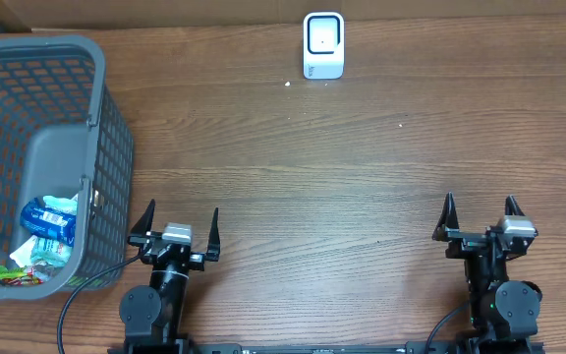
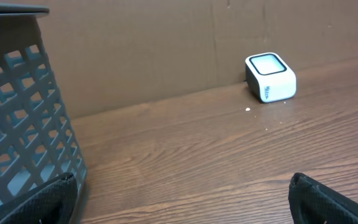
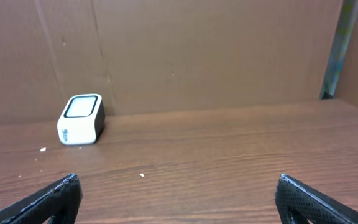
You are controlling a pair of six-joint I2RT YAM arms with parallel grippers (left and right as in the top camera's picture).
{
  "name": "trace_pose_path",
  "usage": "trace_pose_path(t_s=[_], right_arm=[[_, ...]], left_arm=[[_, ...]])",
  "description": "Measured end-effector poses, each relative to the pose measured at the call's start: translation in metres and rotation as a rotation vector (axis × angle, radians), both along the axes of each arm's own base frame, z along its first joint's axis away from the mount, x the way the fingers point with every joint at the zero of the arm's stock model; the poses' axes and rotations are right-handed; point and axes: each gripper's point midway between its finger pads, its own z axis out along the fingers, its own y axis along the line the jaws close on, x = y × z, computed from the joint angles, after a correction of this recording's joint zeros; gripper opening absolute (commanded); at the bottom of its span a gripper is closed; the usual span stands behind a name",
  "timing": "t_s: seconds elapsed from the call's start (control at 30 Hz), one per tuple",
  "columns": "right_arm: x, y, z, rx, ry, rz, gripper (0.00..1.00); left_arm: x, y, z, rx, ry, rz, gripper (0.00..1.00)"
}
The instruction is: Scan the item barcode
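The left gripper (image 1: pixel 183 209) and right gripper (image 1: pixel 479 201) look alike, each with two slim, pointed black fingers (image 1: pixel 213 228) flanking a small silver-grey block (image 1: pixel 177 234), set above rounded black joint housings (image 1: pixel 138 308) that trail thin black cables (image 1: pixel 66 310)

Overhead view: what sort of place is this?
Probably a mock shop checkout: a small white barcode scanner on a wooden table, a grey basket holding packaged items, and a cardboard wall behind.

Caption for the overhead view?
Left gripper and right gripper open, empty; packets in grey basket; white barcode scanner at far edge.
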Motion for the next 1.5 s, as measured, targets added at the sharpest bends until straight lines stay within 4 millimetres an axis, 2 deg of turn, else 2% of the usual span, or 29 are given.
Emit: trace_pose_path(t_s=[0.4, 0.53, 0.83, 0.97, 1.13, 1.33, 1.5], right_arm=[[0.0, 0.007, 0.001, 0.001, -0.005, 0.038, 1.0], [0.0, 0.009, 0.008, 0.004, -0.031, 0.05, 1.0], [-0.001, 0.02, 0.014, 0.006, -0.056, 0.115, 1.0], [-0.001, 0.026, 0.015, 0.004, -0.059, 0.154, 1.0], [-0.005, 0.033, 0.033, 0.002, -0.095, 0.195, 1.0], [-0.014, 0.035, 0.064, 0.002, -0.114, 0.211, 1.0], [-0.018, 0.037, 0.098, 0.0, -0.095, 0.225, 1.0]], left_arm=[[0.0, -0.001, 0.015, 0.002, -0.062, -0.007, 1.0], [0.0, -0.001, 0.022, 0.003, -0.088, -0.008, 1.0], [0.0, -0.002, 0.024, -0.003, -0.096, -0.013, 1.0], [-0.002, -0.006, 0.031, -0.004, -0.106, -0.032, 1.0], [-0.009, -0.01, 0.055, -0.005, -0.128, -0.057, 1.0], [-0.023, -0.012, 0.11, 0.001, -0.214, -0.065, 1.0], [-0.028, -0.012, 0.144, 0.0, -0.188, -0.068, 1.0]])
